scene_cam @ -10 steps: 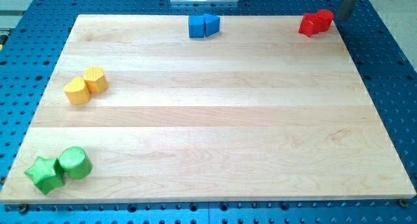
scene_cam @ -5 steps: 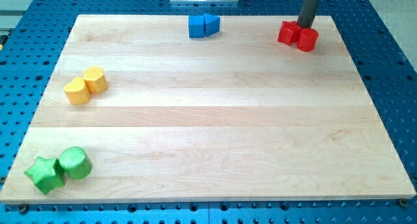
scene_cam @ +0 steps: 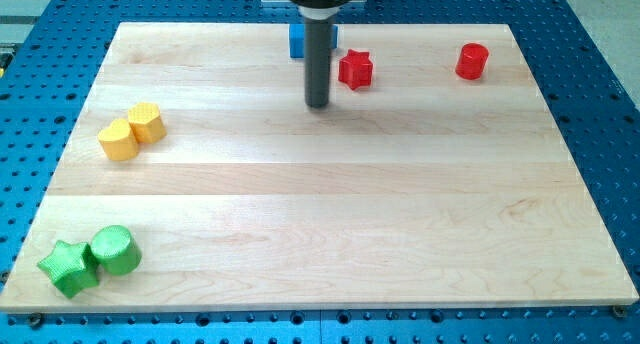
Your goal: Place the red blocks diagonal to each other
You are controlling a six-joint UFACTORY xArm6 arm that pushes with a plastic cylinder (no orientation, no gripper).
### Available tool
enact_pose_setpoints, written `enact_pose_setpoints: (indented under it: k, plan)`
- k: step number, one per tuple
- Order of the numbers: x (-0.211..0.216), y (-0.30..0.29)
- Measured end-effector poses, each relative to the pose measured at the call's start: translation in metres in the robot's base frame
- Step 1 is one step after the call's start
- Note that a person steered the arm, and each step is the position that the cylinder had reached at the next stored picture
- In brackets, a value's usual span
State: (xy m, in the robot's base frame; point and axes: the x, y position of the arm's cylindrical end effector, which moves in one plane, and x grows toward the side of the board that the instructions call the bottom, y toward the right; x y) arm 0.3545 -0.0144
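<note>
Jaws were absent on this arm; it ended in a straight dark rod, and my tip (scene_cam: 317, 105) rested on the pale wooden board (scene_cam: 320, 234) just left of the red star-shaped block (scene_cam: 354, 69), slightly nearer than it and not touching it. The red cylinder block (scene_cam: 472, 61) sat well apart to the right, close to the far right corner, and a shade farther back than the star. The two reds lay almost in one row across the far edge, so I judged the diagonal not yet made and the step in hand to be the shifting of the star.

For the next move, one red would need to come clearly nearer while the other stayed far. From where my tip stood, it would have to go round to the far side of the star and push it toward the near edge.

Behind the rod, two blue blocks (scene_cam: 297, 39) showed side by side at the far edge, their shapes partly hidden. Two yellow blocks (scene_cam: 132, 131), touching, lay at the left. At the near left corner a green star block (scene_cam: 68, 267) touched a green cylinder block (scene_cam: 115, 249).
</note>
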Motion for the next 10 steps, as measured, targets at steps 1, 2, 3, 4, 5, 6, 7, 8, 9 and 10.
enact_pose_setpoints:
  k: [1,2,3,4,5,6,7,8,9,10]
  plan:
    - [0.017,0.008]
    - [0.024,0.087]
    - [0.007,0.129]
    - [-0.018,0.129]
    - [-0.082,0.119]
    - [-0.098,0.083]
    - [-0.087,0.047]
    - [-0.057,0.053]
    - [-0.019,0.054]
    - [-0.003,0.061]
